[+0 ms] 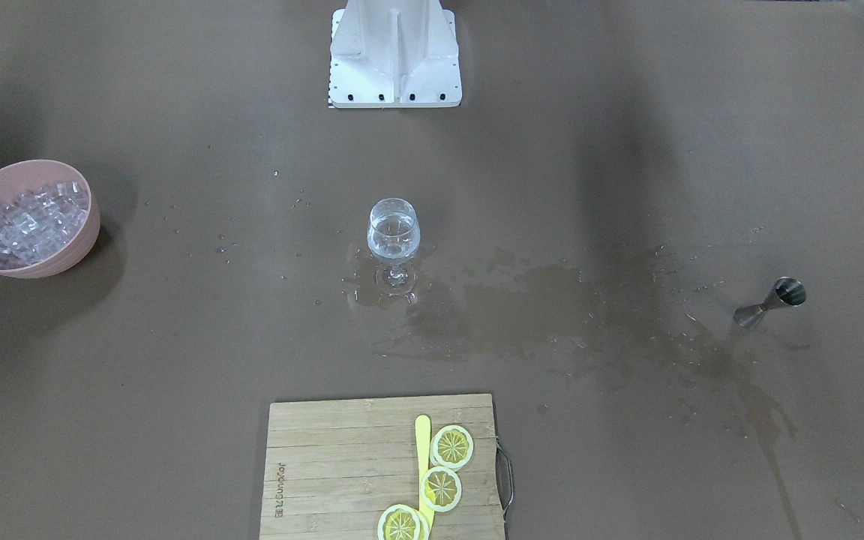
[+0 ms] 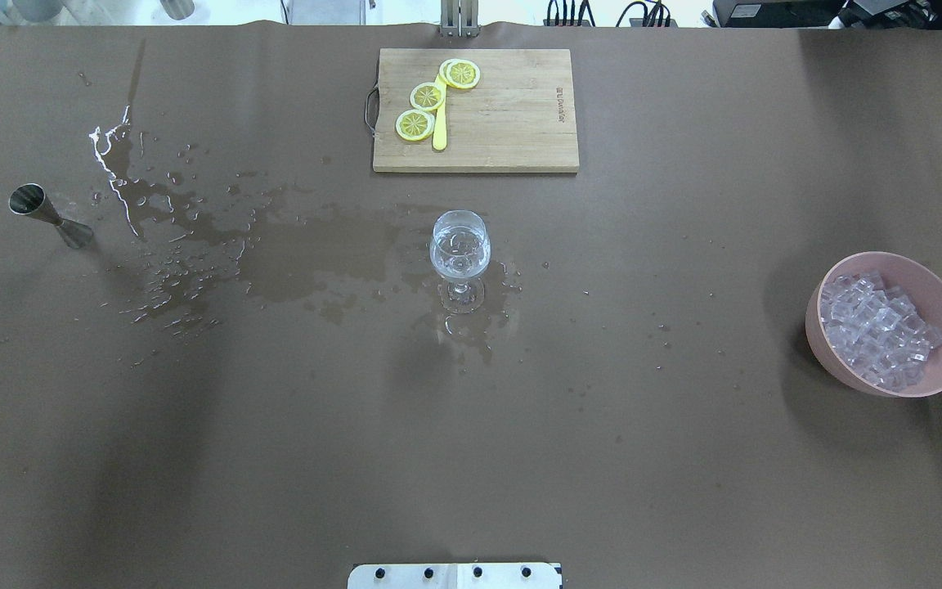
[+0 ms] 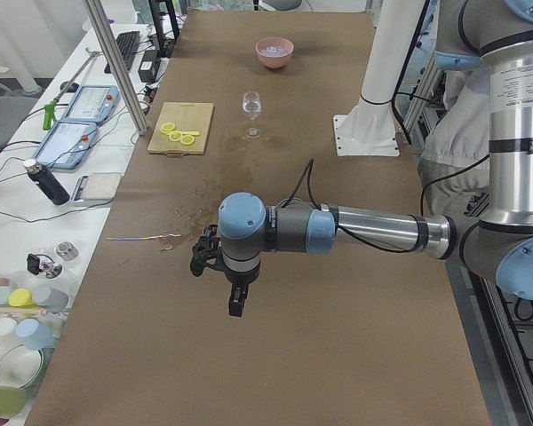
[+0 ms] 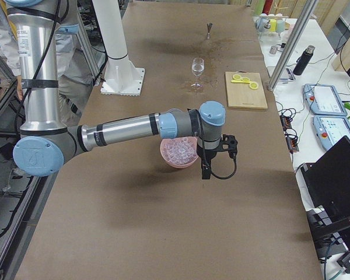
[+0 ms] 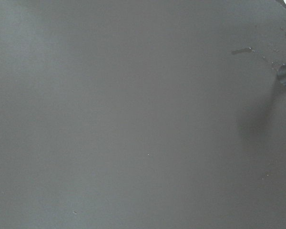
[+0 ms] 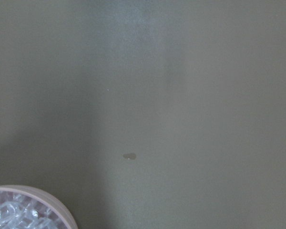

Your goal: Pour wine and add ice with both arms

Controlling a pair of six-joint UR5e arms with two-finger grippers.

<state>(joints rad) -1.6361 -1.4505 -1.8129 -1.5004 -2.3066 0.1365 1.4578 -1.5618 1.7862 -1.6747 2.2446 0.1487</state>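
– Starting at the left gripper (image 3: 235, 306): can we say how its jaws stand?

– We cannot tell. Only the side view shows it. It points down over bare table (image 3: 338, 355), well to the robot's left of the glass (image 1: 394, 229). The left arm (image 3: 373, 231) reaches out level from the robot.

– And the right gripper (image 4: 205, 172)?

– Same answer: we cannot tell whether it is wide or narrow. It also points down, well to the robot's right of the glass, just past the bowl (image 1: 72, 255) as seen from the glass. In the side view the right arm (image 4: 128, 129) crosses in front of that bowl.

– Where do we find the wine?

– We see the wine (image 1: 393, 241), clear as water, inside the glass, which stands upright in front of the base (image 1: 394, 75). The ice (image 1: 33, 222) is heaped in the pink bowl, well apart from the glass. We see no cube in the glass.

– What else do we have?

– A jigger (image 1: 769, 301) stands well to the robot's left of the glass. A wet patch (image 1: 552, 292) spreads from the foot of the glass toward it. Beyond the glass, away from the base, lies a board (image 1: 327, 465). On it are three lemon slices (image 1: 451, 447), and a yellow stick (image 1: 422, 435) touches them.
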